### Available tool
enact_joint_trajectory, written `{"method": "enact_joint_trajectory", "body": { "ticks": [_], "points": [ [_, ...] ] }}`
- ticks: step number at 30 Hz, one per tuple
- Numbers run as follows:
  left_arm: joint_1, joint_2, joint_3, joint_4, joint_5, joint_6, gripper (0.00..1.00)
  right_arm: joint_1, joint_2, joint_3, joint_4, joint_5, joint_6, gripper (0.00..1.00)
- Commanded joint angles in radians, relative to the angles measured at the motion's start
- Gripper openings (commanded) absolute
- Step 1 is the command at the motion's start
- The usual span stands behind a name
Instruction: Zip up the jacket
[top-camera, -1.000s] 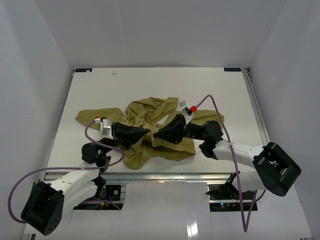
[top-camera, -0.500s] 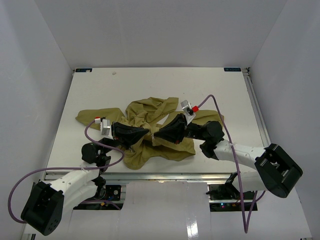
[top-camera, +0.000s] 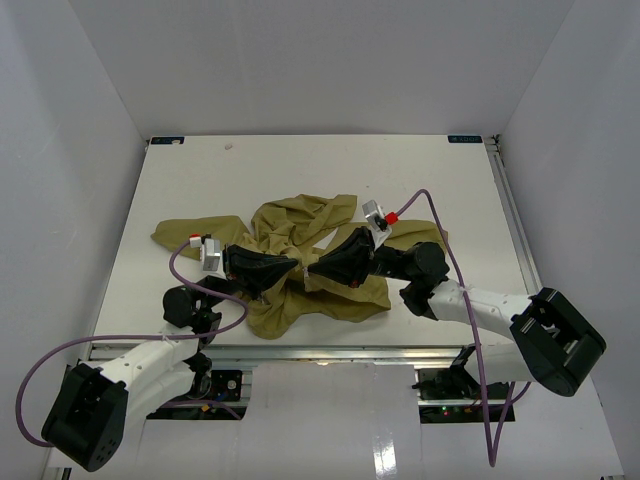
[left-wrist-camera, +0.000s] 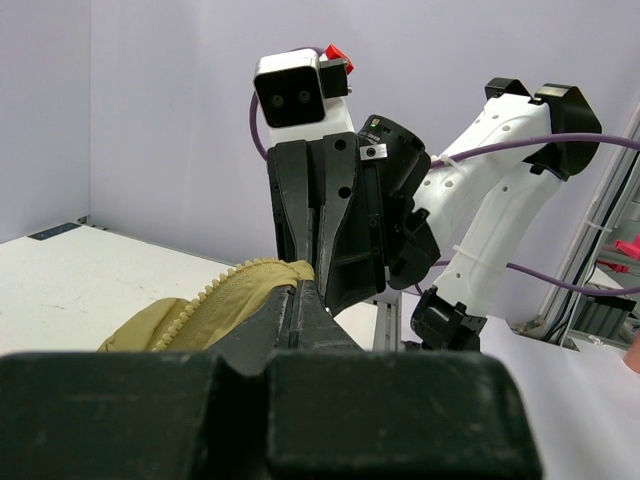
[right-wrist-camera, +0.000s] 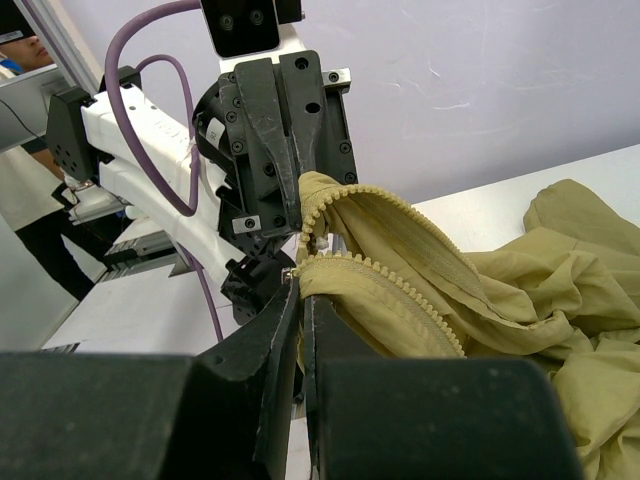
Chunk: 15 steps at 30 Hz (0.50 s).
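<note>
The jacket (top-camera: 300, 222) lies crumpled on the table (top-camera: 300, 165) toward 6 o'clock, its zipper edge (right-wrist-camera: 372, 263) pinched by the left gripper (top-camera: 292, 266) from 9 o'clock and the right gripper (top-camera: 312, 270) from 3 o'clock.

Two arms, same build. Left arm (top-camera: 150, 358) and right arm (top-camera: 480, 304): glossy white shells on the long links, chunky matte black housings at the joints. Left gripper (top-camera: 296, 264) and right gripper (top-camera: 311, 270) all black, wedge-shaped, fingers tapering to thin flat tips, small silver screws (right-wrist-camera: 246, 129) dotted over the plates. Boxy white-and-grey camera (left-wrist-camera: 296, 90) on each wrist, two dark round lenses, red tab (left-wrist-camera: 337, 54) beside the right one. One thick purple cable (left-wrist-camera: 600, 143) per arm, running from camera back to base, white zip tie (left-wrist-camera: 452, 160) on the right shell. Small silver label (left-wrist-camera: 373, 151) on the right wrist housing
</note>
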Motion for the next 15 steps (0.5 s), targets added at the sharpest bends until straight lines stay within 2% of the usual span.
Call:
{"method": "enact_joint_trajectory", "body": {
  "ticks": [1,15],
  "points": [
    [-0.004,-0.016,-0.001,0.487,0.014,-0.003,0.0,0.004,-0.014,0.047,0.133,0.017,-0.004,0.08],
    [-0.004,-0.01,-0.003,0.489,0.035,-0.024,0.0,0.004,-0.018,0.055,0.149,0.027,-0.001,0.08]
  ]
}}
